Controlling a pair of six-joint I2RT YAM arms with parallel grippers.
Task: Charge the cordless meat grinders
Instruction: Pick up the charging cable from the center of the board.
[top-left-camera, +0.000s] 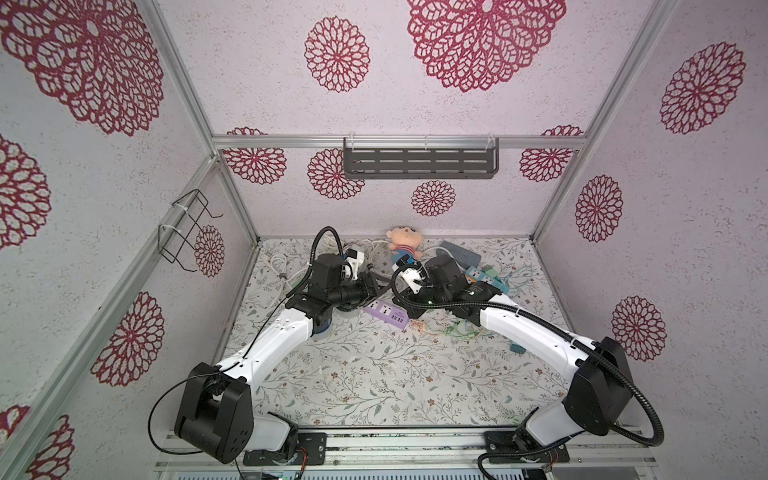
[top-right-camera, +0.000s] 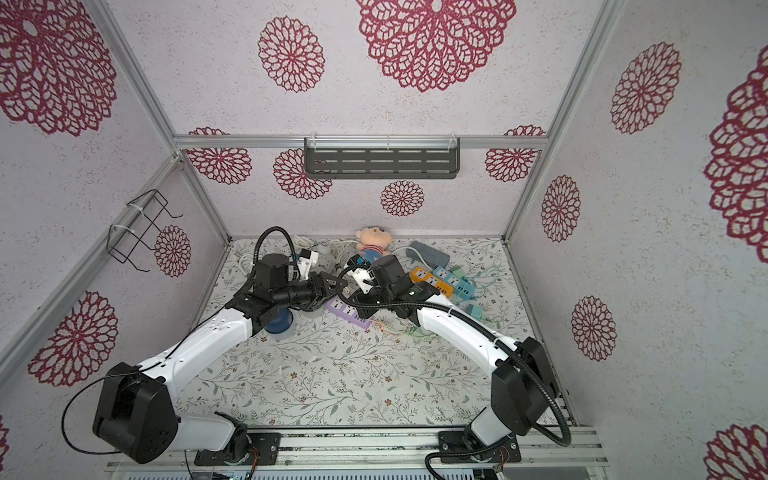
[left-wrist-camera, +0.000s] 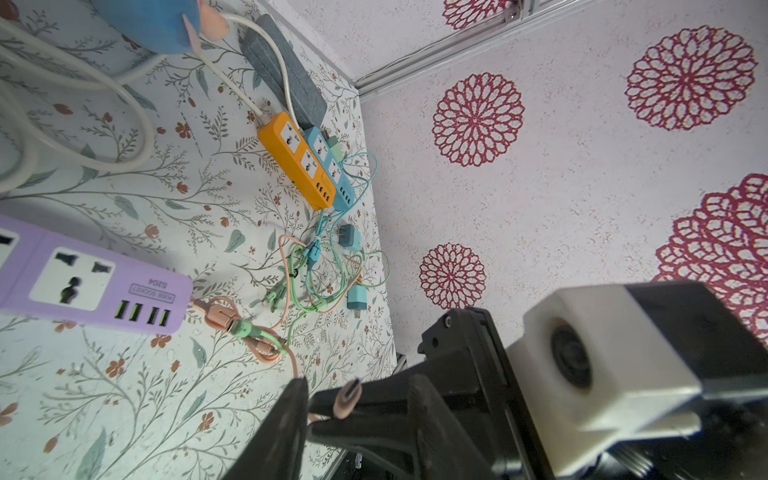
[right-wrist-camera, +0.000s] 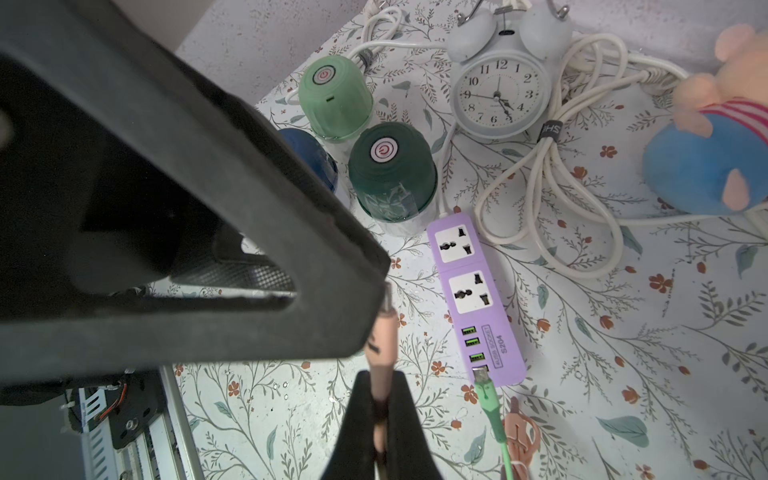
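My right claw (right-wrist-camera: 380, 380) clamps the peach cable (right-wrist-camera: 380, 332); its wrist view, unlike the left's, shows the dark green grinder (right-wrist-camera: 390, 174) ahead. Left claw (left-wrist-camera: 357, 395) stands half-open.

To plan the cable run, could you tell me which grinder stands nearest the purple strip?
The dark green grinder, right by the purple strip's cord end; the light green one and navy one stand farther off.

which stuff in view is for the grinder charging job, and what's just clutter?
Job: light green grinder, dark green grinder, navy grinder, purple power strip, green cable, pink cable in the right pincer.
Clutter: alarm clock, plush doll, orange power strip, blue power strip.
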